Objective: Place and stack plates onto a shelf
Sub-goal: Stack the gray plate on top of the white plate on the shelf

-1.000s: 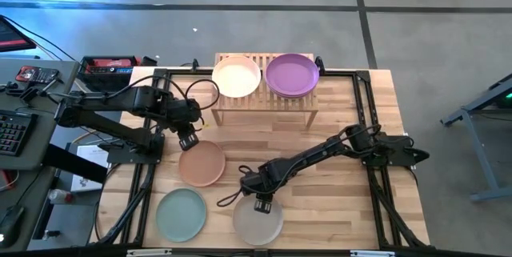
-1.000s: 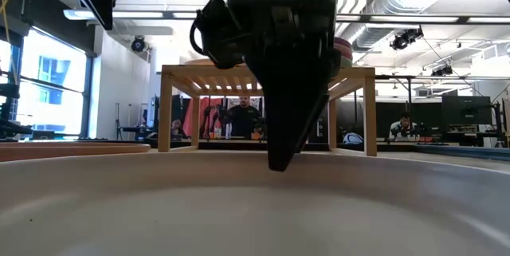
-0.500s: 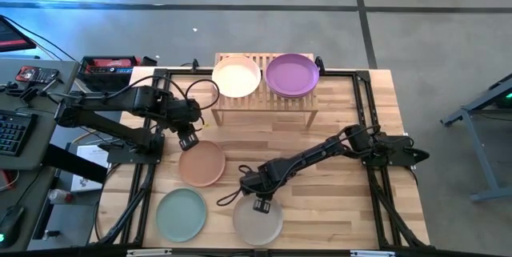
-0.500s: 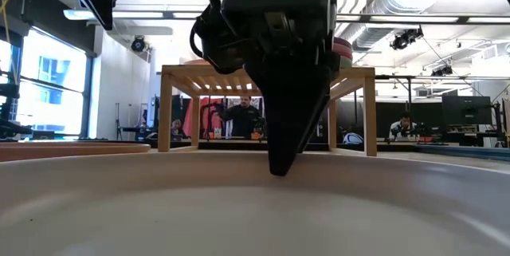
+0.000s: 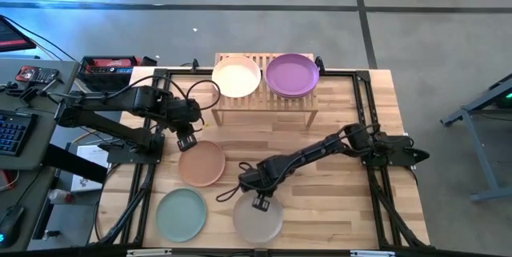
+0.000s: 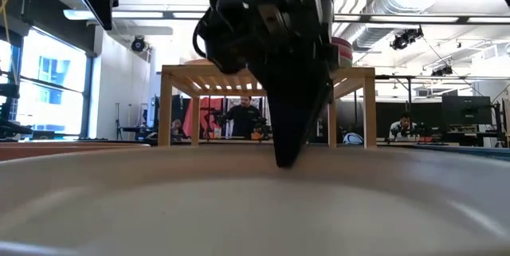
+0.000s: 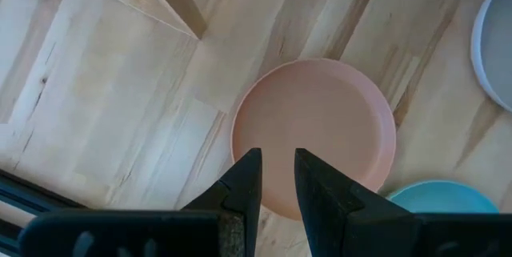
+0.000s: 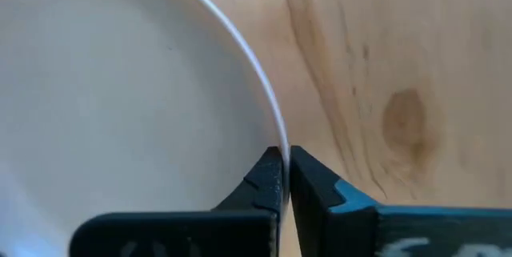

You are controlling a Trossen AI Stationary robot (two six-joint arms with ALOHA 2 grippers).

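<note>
1. the right gripper is down at the beige plate, which lies near the front edge of the bench, about midway along it. the right wrist view shows its fingers nearly closed, pinching the plate's thin rim between them.
2. the left gripper hovers above the peach plate, which lies further back and toward the left edge. its fingers stand a little apart and hold nothing.
3. a mint plate lies near the front left corner, well apart from both grippers.
4. the shelf stands at the back edge, already carrying a pale plate on its left half and a purple plate on its right half. the purple one seems to rest on another plate, though that is hard to tell.
5. the beige plate looks stiff, thin and probably light, so a rim pinch should lift it without bending.
6. its matte surface should give some grip, yet held only at one edge it may tilt or swing, and could slip from a narrow bite.
7. the raised rim is the only real place to take hold, as the plate lies flat against the wood.
</note>
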